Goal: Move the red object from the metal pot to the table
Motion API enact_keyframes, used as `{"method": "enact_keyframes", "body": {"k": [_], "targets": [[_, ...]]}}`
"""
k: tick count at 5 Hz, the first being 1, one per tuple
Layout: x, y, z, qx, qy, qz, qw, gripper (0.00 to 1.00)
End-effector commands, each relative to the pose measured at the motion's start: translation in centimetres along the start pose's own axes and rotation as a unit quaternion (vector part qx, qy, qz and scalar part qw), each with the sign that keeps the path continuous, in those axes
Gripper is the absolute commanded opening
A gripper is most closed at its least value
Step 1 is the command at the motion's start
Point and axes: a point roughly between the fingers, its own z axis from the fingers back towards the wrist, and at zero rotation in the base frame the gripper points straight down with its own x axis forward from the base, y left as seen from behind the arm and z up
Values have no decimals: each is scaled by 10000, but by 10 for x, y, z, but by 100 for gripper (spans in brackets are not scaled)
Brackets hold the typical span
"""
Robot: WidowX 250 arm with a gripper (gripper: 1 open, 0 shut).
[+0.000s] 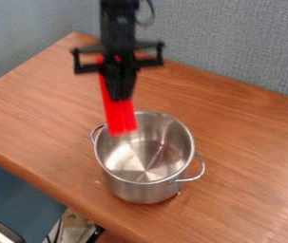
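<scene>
My gripper (117,78) is shut on the upper end of the red object (117,106), a bright red long block that hangs almost upright from the fingers. The block's lower end is just above the rim of the metal pot (146,161), over its back left side. The shiny round pot stands on the reddish-brown wooden table (38,104) near the front edge, and nothing shows on its bare steel floor. The arm reaches down from the top of the view.
The table's front edge runs diagonally just in front of the pot, with a drop to the floor beyond. Bare wood lies left of the pot and to the right behind it. A grey wall backs the table.
</scene>
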Motion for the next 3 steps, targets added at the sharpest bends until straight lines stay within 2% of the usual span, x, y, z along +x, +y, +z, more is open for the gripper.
{"method": "enact_keyframes", "body": {"k": [1, 2, 3], "targets": [[20, 5, 41, -431, -197, 116, 9988, 0], [33, 7, 33, -411, -269, 217, 9986, 0], [31, 9, 14, -218, -368, 244, 9988, 0]]}}
